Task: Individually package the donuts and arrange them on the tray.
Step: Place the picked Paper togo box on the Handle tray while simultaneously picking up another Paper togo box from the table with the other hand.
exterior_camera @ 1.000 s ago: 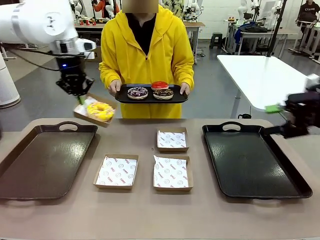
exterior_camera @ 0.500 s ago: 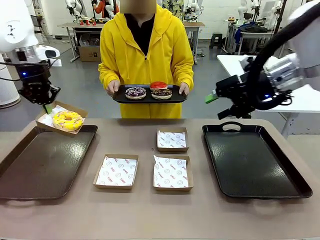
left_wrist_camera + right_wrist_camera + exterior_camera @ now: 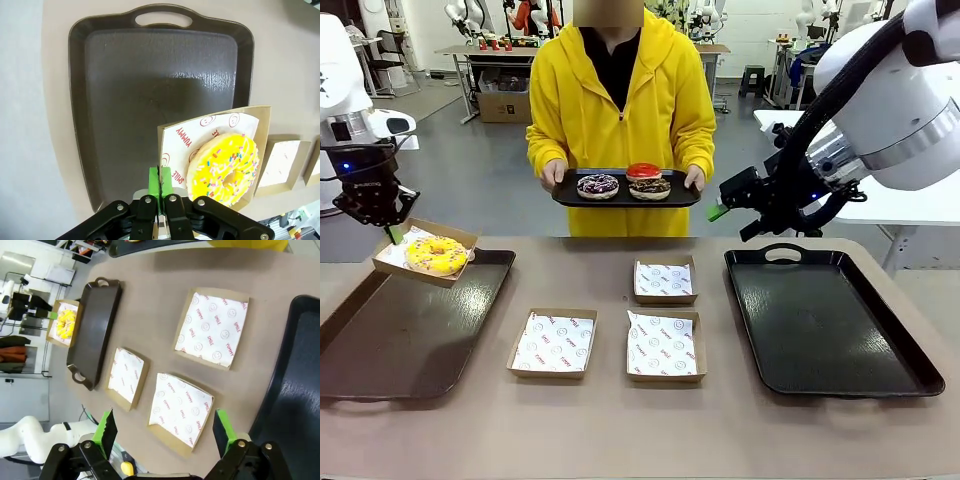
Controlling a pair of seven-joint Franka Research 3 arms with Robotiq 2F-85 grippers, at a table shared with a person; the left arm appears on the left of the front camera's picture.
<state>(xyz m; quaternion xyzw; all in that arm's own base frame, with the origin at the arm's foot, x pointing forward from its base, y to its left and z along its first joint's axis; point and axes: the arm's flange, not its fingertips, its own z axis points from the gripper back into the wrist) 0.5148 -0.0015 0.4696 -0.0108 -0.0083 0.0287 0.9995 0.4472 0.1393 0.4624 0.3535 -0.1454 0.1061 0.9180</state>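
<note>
Now the L gripper (image 3: 160, 182), pinched shut on the box (image 3: 215, 120) w/ the yellow donut (image 3: 437, 254) over the left tray (image 3: 380, 350), should go down slow & flat; R gripper (image 3: 165, 432) is wide open.

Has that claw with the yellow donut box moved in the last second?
Yes. The left claw carried the box with the yellow donut leftward, from right of the left tray handle to left of it.
</note>
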